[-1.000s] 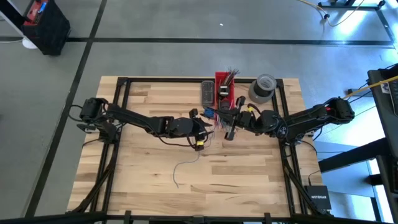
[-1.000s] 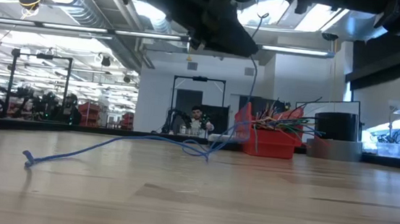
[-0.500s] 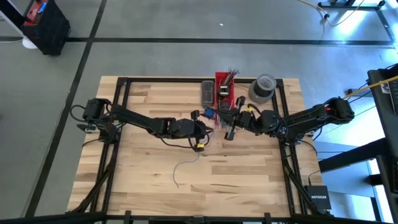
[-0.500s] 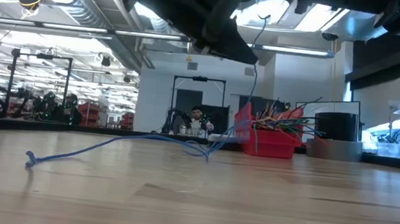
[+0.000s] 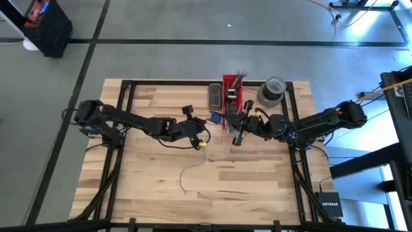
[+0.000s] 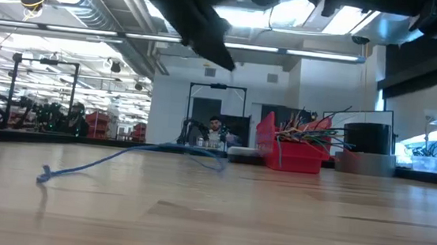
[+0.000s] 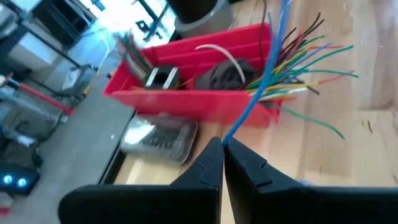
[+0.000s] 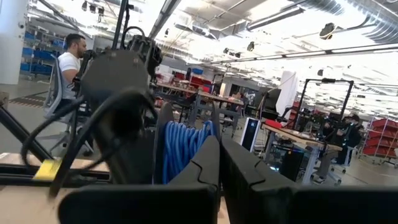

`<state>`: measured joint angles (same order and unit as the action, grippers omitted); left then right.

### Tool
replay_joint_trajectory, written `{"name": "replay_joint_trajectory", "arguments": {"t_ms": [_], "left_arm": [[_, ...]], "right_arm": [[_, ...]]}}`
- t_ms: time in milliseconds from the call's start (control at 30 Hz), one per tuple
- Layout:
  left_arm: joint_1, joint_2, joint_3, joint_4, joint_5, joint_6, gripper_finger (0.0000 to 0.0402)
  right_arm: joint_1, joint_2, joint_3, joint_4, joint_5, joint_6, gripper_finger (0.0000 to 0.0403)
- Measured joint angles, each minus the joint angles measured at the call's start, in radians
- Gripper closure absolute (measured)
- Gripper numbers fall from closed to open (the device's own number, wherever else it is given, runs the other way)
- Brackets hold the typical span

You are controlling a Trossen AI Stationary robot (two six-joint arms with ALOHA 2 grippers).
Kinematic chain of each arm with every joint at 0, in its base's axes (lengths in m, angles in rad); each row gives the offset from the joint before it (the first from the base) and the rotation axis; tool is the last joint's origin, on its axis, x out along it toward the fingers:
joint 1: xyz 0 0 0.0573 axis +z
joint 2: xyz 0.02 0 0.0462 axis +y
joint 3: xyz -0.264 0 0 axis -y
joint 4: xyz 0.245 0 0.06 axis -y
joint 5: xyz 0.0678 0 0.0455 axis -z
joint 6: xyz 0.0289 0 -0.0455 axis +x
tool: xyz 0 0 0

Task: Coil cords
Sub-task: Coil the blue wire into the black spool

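Left gripper (image 7: 222,149) has its fingers pinched together on the blue cord (image 7: 258,93); the cord leaves the tips and runs straight ahead of them toward the red bin (image 7: 186,99) with its multicoloured wire ends (image 7: 311,68). Right gripper (image 8: 219,155) also has its fingers together, and a bundle of blue coils (image 8: 183,146) sits just beyond the tips, against the left arm's dark wrist; whether the right fingers actually pinch a strand cannot be made out. From above, both grippers meet near the middle of the table (image 5: 257,180), left gripper (image 5: 207,124) and right gripper (image 5: 239,132) near each other, just in front of the red bin (image 5: 232,90). The free tail of the cord (image 5: 188,175) lies on the wood behind the left fingers, toward the near edge; the low view shows it lying along the table from its knotted end (image 6: 45,175). Judgement: the next wrap turns on the span between the two sets of fingertips, long axis roughly across the table, left arm nearer the loose tail. Hidden: the exact strand under the right fingers
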<state>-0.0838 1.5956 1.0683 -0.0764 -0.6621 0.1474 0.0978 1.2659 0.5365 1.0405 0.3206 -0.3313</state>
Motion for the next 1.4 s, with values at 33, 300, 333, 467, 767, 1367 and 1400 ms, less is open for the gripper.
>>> {"name": "replay_joint_trajectory", "arguments": {"t_ms": [33,300,333,467,767,1367,1400], "left_arm": [[-0.002,-0.027,0.000,-0.043,-0.002,-0.015,0.0399],[0.015,-0.248,0.000,-0.229,-0.008,-0.062,0.0400],[0.019,-0.277,0.000,-0.237,-0.008,-0.065,0.0400],[0.032,-0.388,0.000,-0.241,0.050,-0.089,0.0400],[0.054,-0.426,0.000,-0.131,0.325,-0.196,0.0401],[0.052,-0.130,0.000,0.337,0.452,-0.246,0.0399],[0.054,-0.117,0.000,0.346,0.452,-0.246,0.0399]], "right_arm": [[0.000,0.000,0.000,0.001,0.000,-0.002,0.0395],[0.000,0.000,0.000,-0.077,0.000,-0.020,0.0395],[0.000,0.000,0.000,-0.082,0.000,-0.026,0.0395],[0.000,0.001,0.000,-0.091,0.000,-0.076,0.0395],[-0.036,0.002,0.000,-0.199,0.022,-0.171,0.0395],[-0.067,0.002,0.000,-0.234,0.064,-0.140,0.0395],[-0.066,0.002,0.000,-0.233,0.064,-0.139,0.0395]]}}
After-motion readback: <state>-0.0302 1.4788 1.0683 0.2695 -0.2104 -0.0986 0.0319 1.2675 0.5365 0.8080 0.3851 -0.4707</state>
